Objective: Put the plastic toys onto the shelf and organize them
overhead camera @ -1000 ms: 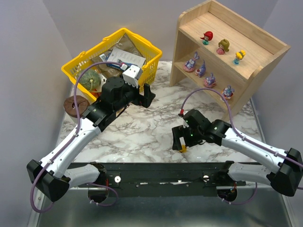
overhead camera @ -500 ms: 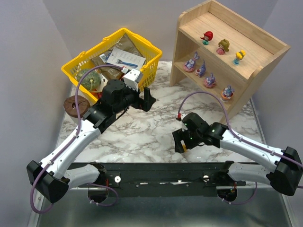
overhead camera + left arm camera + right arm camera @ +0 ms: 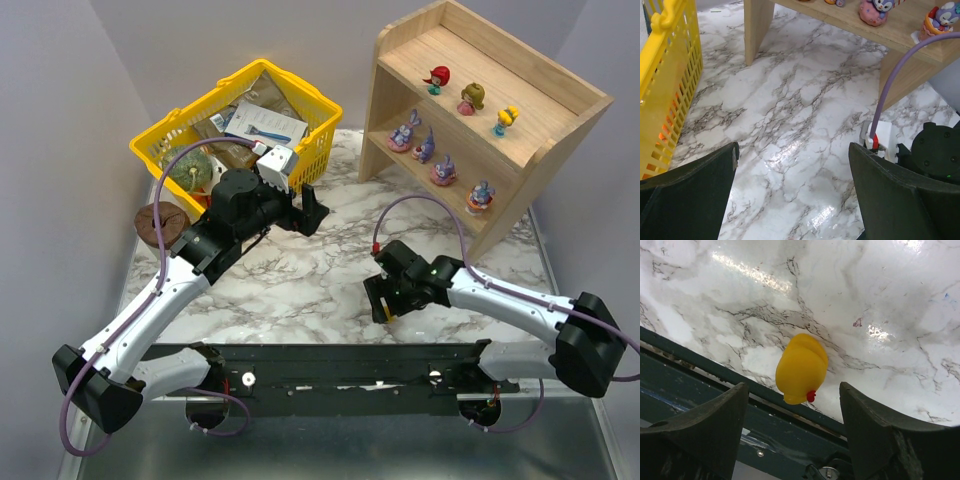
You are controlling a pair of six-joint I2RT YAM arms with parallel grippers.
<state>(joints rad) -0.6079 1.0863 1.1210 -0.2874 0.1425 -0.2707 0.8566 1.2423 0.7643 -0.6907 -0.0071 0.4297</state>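
Over the last second your right arm has been flattening out and drawing back toward the near edge of the tabletop. That is bringing the right gripper down over the yellow toy, which is not shifting at all. The toy is lying on its side on the marble, right at the near edge and just beside the dark rail. It is sitting between the fingers, which are standing wide apart and not touching it on either side. Your left arm is barely drifting. The left gripper is hanging over bare marble beside the yellow basket, its fingers also spread with nothing between them. Seven figurines are already standing on the shelf: three round ones on the top tier and four long-eared purple-pink ones on the lower. So you appear to be lining up on the last loose toy, and the job is looking nearly done. Since the toy is lying so close to the rail, one finger is likely heading for the metal, so lower carefully and close only once both fingers are flanking the toy's body.
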